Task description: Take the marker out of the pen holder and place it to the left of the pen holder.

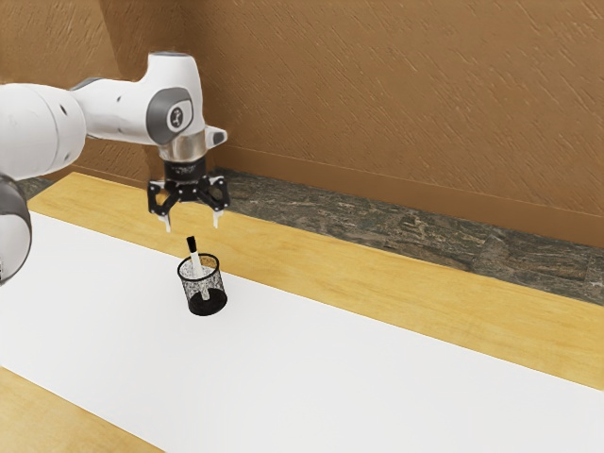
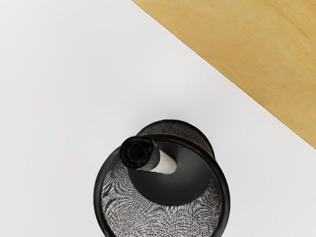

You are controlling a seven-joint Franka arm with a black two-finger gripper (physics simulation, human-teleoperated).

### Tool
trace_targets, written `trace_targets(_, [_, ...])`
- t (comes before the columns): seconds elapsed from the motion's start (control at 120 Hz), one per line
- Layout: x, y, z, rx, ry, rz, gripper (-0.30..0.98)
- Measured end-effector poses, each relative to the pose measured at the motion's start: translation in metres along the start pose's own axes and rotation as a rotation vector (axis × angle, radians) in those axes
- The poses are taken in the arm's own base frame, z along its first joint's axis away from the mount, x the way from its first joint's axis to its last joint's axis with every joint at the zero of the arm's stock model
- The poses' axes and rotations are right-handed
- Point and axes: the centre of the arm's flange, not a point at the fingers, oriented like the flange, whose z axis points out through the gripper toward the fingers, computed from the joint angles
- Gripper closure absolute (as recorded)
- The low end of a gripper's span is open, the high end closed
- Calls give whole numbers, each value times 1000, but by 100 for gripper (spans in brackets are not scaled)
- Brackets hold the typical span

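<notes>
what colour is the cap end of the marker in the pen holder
Black; the cap shows best in the wrist view.

Below the tool (image 1: pixel 192 226): white sheet (image 1: pixel 377 382), plain and smooth, laid over the table (image 1: pixel 377 288). Table is pale yellow wood with fine grain. In the exterior view, wood shows on both sides of the sheet: one band beyond it, behind the tool, and a corner on the near side. Sheet's edge straight; wrist view has it too, wood next to white. Farther behind the tool, past the table: dark stone (image 1: pixel 377 225), mottled, streaked lighter. Then a brown baseboard (image 1: pixel 472 209), and above it a brown wall (image 1: pixel 406 85), rough, with short slanting marks.
</notes>
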Motion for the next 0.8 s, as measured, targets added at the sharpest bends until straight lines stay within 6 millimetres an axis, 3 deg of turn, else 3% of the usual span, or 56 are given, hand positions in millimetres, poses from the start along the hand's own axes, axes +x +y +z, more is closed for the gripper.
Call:
trace_targets(0.158, [14, -12, 32, -31, -26, -97, 0])
trace_targets(0.392, [20, -12, 55, -62, -21, -151, 2])
trace_targets(0.8, [24, -18, 65, -85, -13, -187, 43])
